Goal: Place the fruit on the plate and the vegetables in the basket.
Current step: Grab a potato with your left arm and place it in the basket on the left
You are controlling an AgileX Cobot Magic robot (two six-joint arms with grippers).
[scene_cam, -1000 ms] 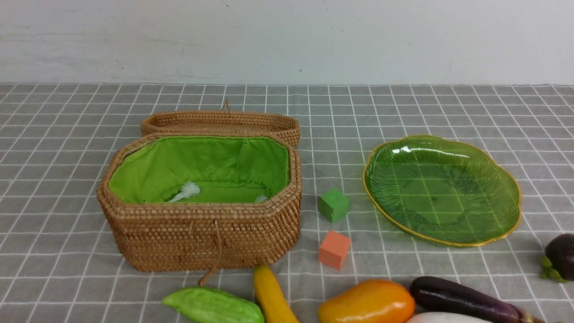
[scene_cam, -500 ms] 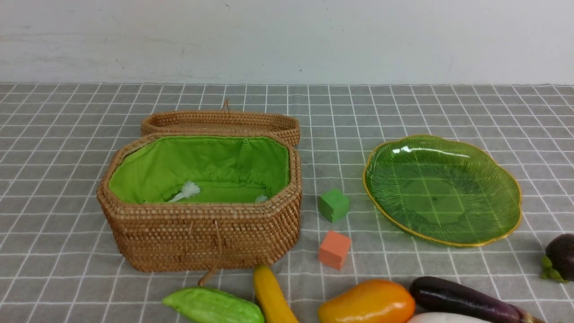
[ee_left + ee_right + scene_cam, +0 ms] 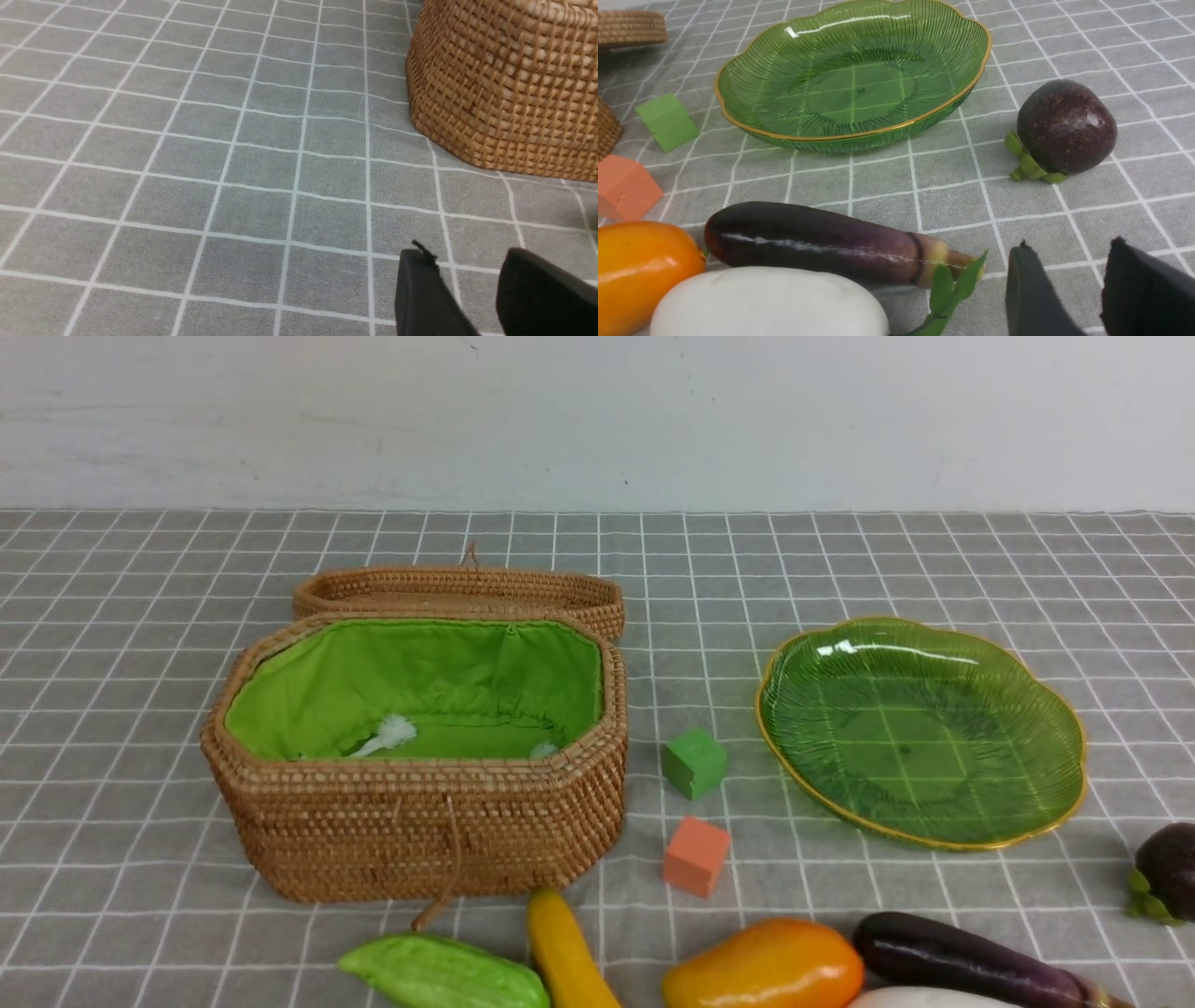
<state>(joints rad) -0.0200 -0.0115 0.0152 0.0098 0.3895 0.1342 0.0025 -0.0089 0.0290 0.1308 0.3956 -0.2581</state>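
Nothing has moved since a second ago: every piece sits where it was, and both arms hold their pose. The basket (image 3: 411, 821) stands open on the left of the checked cloth (image 3: 840, 569), its lid (image 3: 457, 588) lying flat behind it, and on its green lining (image 3: 420, 681) there are only two white tufts (image 3: 387, 735). Over on the right the plate (image 3: 934, 639) shows just the grid of the cloth through its glass. Between the two containers sit a green cube (image 3: 695, 763) and, nearer the robot, an orange cube (image 3: 696, 856). Along the near edge runs the line-up: gourd (image 3: 443, 975), banana (image 3: 565, 952), mango (image 3: 766, 966), eggplant (image 3: 962, 959), all on the cloth, none in a container. The mangosteen (image 3: 1066, 126) lies beside the plate on the right, ahead of the right gripper (image 3: 1069, 252) and clear of it; that gripper's jaws stand apart with nothing between them. The eggplant's stem end and a green leaf (image 3: 952, 289) lie just beside it. The left gripper (image 3: 467, 261) hovers over bare cloth, jaws also apart and holding nothing, with the basket's woven wall ahead of it and well off. In the front view the picture's bottom edge cuts off the white vegetable (image 3: 770, 303), the banana and the gourd, the mangosteen is clipped at the right edge, and neither arm shows there.
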